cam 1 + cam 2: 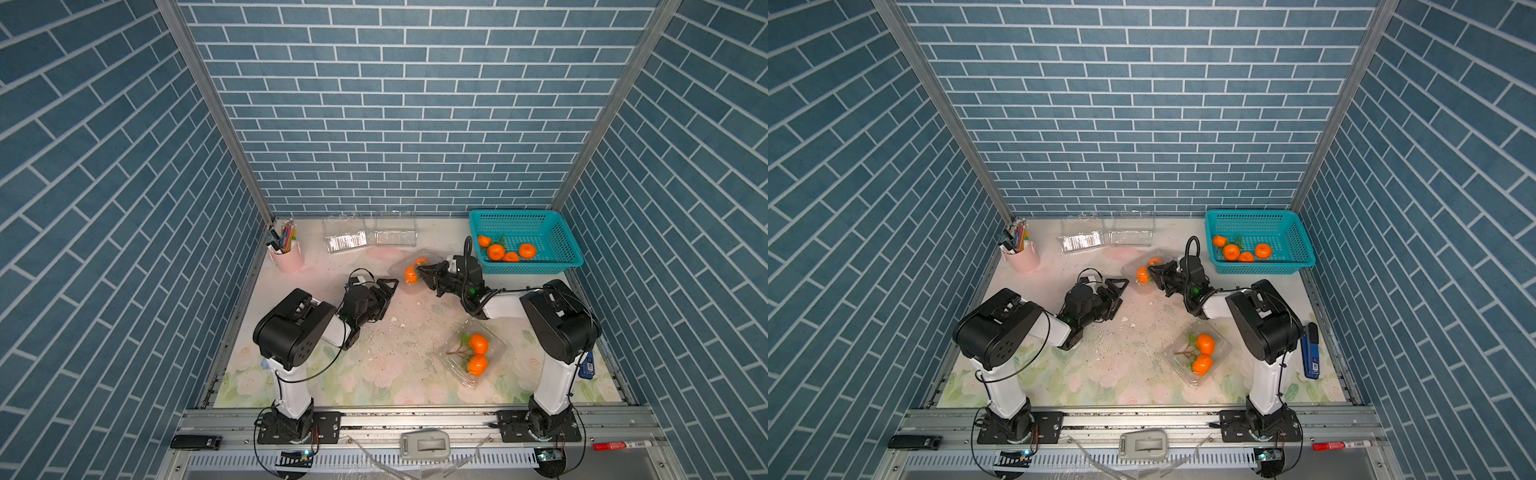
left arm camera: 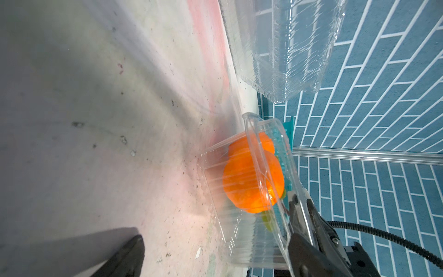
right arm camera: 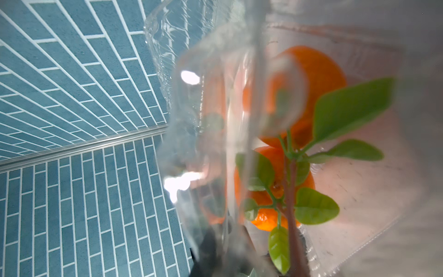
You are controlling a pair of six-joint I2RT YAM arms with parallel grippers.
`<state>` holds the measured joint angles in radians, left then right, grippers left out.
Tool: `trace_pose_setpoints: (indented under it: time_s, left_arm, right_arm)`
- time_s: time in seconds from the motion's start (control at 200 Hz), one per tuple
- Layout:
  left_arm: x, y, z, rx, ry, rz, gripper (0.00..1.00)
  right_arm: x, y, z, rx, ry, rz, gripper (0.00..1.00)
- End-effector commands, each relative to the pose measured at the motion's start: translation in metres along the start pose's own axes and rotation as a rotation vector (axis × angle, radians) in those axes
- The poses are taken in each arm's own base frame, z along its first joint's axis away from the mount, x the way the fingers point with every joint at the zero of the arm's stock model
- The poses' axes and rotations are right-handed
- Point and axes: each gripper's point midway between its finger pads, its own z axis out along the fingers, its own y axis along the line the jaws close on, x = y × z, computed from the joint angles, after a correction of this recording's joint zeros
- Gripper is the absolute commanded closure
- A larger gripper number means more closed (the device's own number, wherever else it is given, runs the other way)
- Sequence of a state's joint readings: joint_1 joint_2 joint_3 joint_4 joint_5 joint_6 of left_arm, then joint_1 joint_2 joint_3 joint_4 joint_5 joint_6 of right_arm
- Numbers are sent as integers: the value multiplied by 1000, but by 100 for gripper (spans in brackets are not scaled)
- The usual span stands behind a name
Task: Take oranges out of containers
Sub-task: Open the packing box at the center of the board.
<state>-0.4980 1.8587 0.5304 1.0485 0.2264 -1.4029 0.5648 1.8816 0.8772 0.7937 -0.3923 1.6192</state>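
Note:
A clear container (image 1: 409, 289) lies mid-table with two oranges (image 1: 410, 273) on a leafy twig inside. Its lid (image 2: 271, 148) stands partly raised. My right gripper (image 1: 422, 272) is shut on the lid's edge; in the right wrist view the blurred plastic runs between its dark fingers (image 3: 211, 247). My left gripper (image 1: 390, 286) is open, and the container's near end (image 2: 251, 235) sits just beyond its fingertips (image 2: 129, 256). Another container (image 1: 496, 345) at the front right holds two oranges (image 1: 478, 344). Two empty containers (image 1: 346, 237) stand open by the back wall.
A teal basket (image 1: 552, 232) at the back right holds several oranges (image 1: 495, 251). A pink pen cup (image 1: 286, 257) stands at the back left. White crumbs and scraps (image 1: 392, 320) dot the floral mat between the arms. A blue device (image 1: 1310, 353) lies by the right arm.

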Motion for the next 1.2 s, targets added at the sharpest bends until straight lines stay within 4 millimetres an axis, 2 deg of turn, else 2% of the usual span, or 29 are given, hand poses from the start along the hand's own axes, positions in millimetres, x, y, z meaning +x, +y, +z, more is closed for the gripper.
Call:
trace_pose_setpoints:
  time_s: [0.0,0.44,0.73,0.865,1.195]
  left_arm:
    - [6,46,-2,-166,5,-24,5]
    - [4,49,-1,-169,-10,-49,7]
    - [0,44,0,-166,-23,-47,7]
    - [0,49,-3,-177,-29,-53,7]
    - [2,57,-1,-179,-28,-80,7]
  right_arm:
    - [4,5,-2,-21,3,24,83]
    - [7,11,0,-56,13,46,84]
    - [12,1,-3,-38,15,51,84]
    - [12,-4,-6,-31,8,58,85]
    - [17,2,-6,-47,17,58,85]
